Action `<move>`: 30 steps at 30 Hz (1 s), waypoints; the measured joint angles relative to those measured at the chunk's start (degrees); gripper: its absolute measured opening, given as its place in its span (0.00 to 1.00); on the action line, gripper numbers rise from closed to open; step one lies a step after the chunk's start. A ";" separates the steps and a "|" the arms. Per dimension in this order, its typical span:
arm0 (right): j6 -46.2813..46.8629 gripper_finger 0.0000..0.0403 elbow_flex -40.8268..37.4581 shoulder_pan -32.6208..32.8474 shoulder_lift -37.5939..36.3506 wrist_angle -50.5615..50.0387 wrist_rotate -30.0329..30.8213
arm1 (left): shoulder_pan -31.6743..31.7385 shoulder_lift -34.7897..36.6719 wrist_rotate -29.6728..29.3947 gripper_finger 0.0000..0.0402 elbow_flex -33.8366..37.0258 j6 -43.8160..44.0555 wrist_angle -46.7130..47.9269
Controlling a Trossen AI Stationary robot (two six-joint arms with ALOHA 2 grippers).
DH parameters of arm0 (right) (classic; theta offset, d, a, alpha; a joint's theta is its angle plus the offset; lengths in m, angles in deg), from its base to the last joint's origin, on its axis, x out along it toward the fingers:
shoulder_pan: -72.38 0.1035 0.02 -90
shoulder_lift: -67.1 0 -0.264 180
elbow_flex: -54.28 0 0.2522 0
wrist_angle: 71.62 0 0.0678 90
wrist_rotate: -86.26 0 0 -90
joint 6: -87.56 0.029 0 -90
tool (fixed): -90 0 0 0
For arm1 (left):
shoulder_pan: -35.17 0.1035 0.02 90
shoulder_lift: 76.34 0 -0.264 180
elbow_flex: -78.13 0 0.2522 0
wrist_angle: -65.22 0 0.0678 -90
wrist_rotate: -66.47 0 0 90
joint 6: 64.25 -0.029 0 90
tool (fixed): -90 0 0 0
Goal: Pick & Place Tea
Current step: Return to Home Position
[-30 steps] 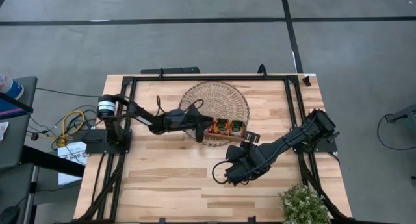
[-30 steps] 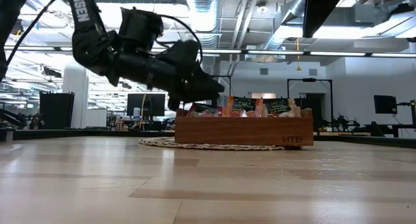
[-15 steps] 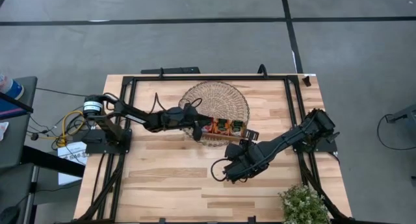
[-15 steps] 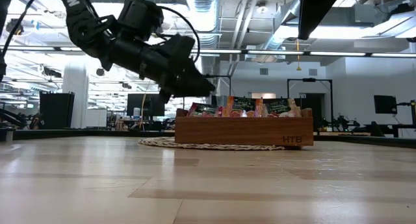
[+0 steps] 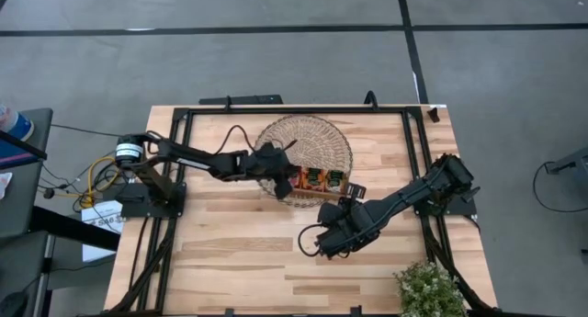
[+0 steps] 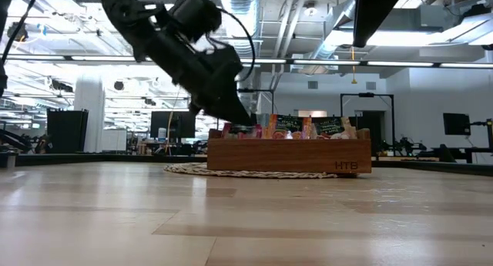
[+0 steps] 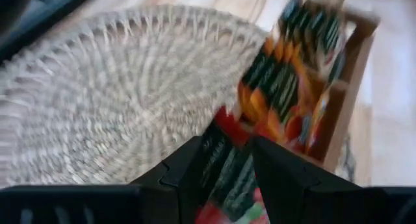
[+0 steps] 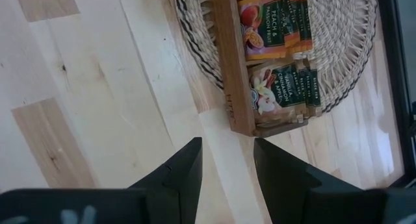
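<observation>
A brown wooden tray (image 5: 317,197) stands on a round woven mat (image 5: 303,138) and holds tea sachets (image 8: 270,23), orange and whitish with green bands, upright in its compartments. My left gripper (image 5: 278,177) slants down over the tray's left end (image 6: 223,146), part open over a red and green tea sachet (image 7: 227,175). My right gripper (image 5: 322,243) hangs open above bare table in front of the tray, with nothing between its fingers (image 8: 188,165). My left gripper holds nothing between its two fingers. The fingers come slanting down from the table's left. The sachet's red end (image 7: 224,119) shows past the fingertips; whether the sachet touches the tray cannot be told.
A black metal frame (image 5: 294,110) runs round the tabletop. A potted plant (image 5: 427,289) stands at the near right corner. Bare wood (image 5: 230,253) lies in front of the tray.
My left gripper has tipped nose-down at the tray's left end, from nearly level to a steep slant toward the tray. Its fingers have stayed as they were. My right arm has kept still.
</observation>
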 joint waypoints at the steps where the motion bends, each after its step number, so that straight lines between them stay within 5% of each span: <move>1: 0.02 0.33 0.00 0.00 0.00 -0.02 -0.02 | -0.07 0.73 -0.10 0.32 -0.15 0.00 0.16; 13: -4.58 0.33 0.00 -0.08 0.00 -3.32 0.07 | -0.19 17.47 -1.04 0.32 -0.46 3.26 16.88; 17: -4.64 0.33 -1.27 -1.31 -0.46 -5.49 4.84 | 1.31 23.63 -4.08 0.32 1.23 7.60 23.60; 24: 0.21 0.33 -9.63 -2.57 -16.09 -3.61 11.24 | 1.67 36.93 1.00 0.32 8.70 8.26 21.98; 30: -6.98 0.33 -27.42 -5.61 -37.12 17.90 11.88 | 2.25 49.35 2.42 0.32 17.84 13.03 15.06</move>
